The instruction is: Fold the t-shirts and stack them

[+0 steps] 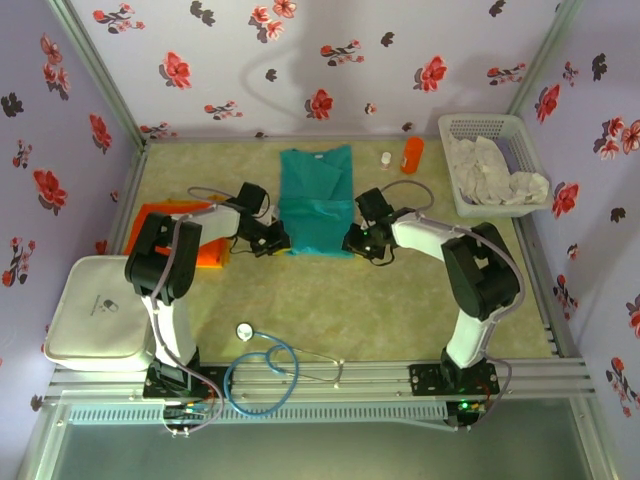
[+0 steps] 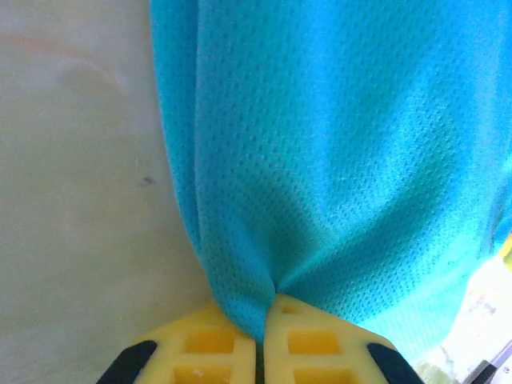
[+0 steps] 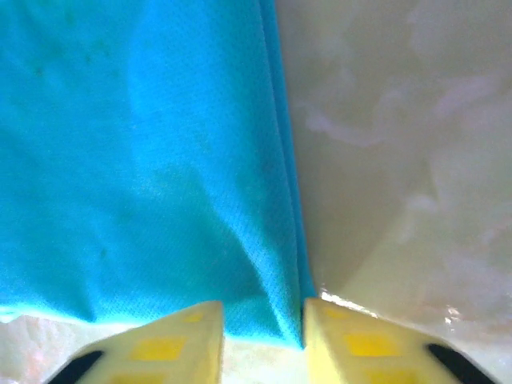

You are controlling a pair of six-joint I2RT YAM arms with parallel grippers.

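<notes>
Left wrist view: your left gripper [image 2: 260, 324] is pinched tight on the near hem of the teal t-shirt [image 2: 336, 160], which lies mid-table [image 1: 400, 300]. Your right gripper [image 3: 262, 324] stands part-open, with the hem corner loose between its jaws. Risk: if you lift now, probably one corner alone rises and the fold skews.

**Top view:** fixed above and behind the arm bases [image 1: 455, 378], looking down over the whole table [image 1: 400, 300].
**Left wrist view:** close behind the left gripper [image 2: 258, 340], facing the left edge of the teal shirt [image 2: 336, 160].
**Right wrist view:** close behind the right gripper [image 3: 262, 336], facing its right edge.
All share the shirt's near end.
</notes>
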